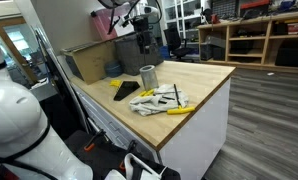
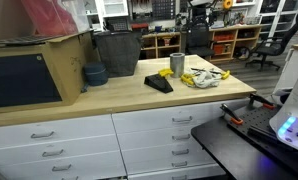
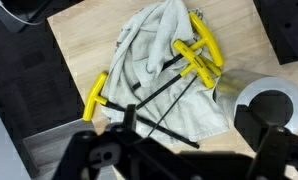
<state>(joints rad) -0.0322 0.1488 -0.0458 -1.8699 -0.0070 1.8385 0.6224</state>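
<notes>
My gripper (image 3: 189, 160) hangs open and empty above the wooden countertop (image 3: 79, 45); it also shows in an exterior view (image 1: 142, 42). Below it lies a crumpled white cloth (image 3: 169, 70) with several yellow T-handle hex keys on it. Three yellow handles (image 3: 199, 52) lie at the cloth's upper right, and one yellow handle (image 3: 96, 95) lies at its left edge. A metal cup (image 3: 267, 105) stands upright beside the cloth. Cloth (image 1: 154, 100) and cup (image 1: 147, 75) show in both exterior views.
A black wedge-shaped object (image 1: 126, 90) lies next to the cloth. A blue bowl (image 2: 94, 73), a dark bin (image 2: 117, 52) and a cardboard box (image 2: 29, 70) stand farther along the counter. Drawers (image 2: 179, 130) run under the front edge. Shelves and chairs stand behind.
</notes>
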